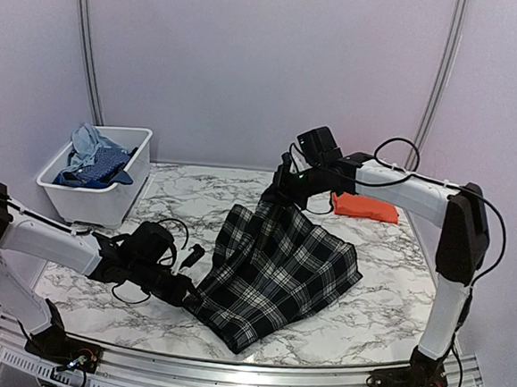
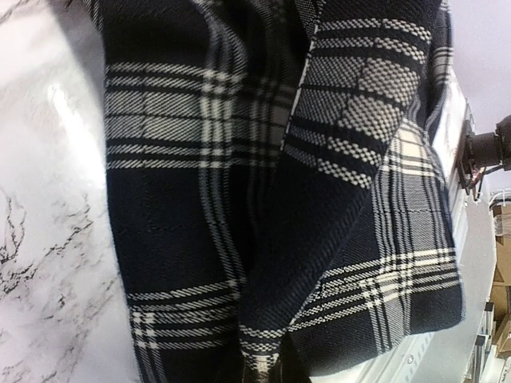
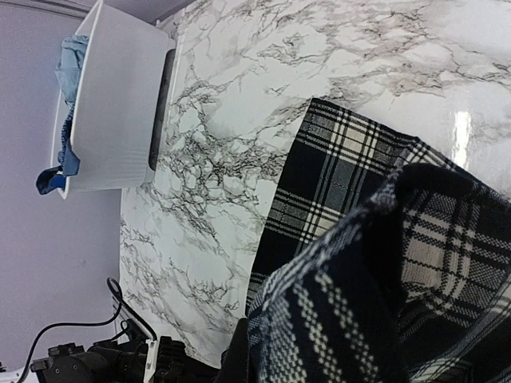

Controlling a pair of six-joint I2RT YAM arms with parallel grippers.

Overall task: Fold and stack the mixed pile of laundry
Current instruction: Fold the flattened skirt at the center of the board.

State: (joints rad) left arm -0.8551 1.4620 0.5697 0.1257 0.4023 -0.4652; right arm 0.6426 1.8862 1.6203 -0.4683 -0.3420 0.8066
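Black-and-white plaid piece [image 2: 239,199]: fills the left wrist view, doubled over itself in a soft vertical fold. From above it lies at the middle of the marble table [image 1: 374,319], its far corner raised off the surface and the rest spread in a rough diamond, wrinkled.
Left gripper [image 1: 186,288]: low on the table at the cloth's near left corner. Its fingers are pressed together on the plaid edge, as far as the overhead view shows. The fingertips themselves are hidden by cloth.
Right gripper [image 1: 281,188]: held above the table at the cloth's far corner, fingers pinching the plaid, which hangs down from them in a taut slope.
Orange T-shirt [image 1: 365,206]: a compact flat bundle at the far right of the table, well apart from the plaid and touched by neither arm.
White plastic bin [image 1: 92,200]: at the far left of the table. It holds the pale blue denim-like piece [image 1: 88,142], crumpled, with a darker blue cloth beside it.
Done, by judgement: 1 garment, the orange one, looks folded and set aside.
In hand: the plaid, gripped at 2 corners, apparently being drawn flat or brought over for a fold. No neat fold shows yet.
Left to do: finish the plaid, stack it with the orange piece, then take out and fold the garments in the bin.
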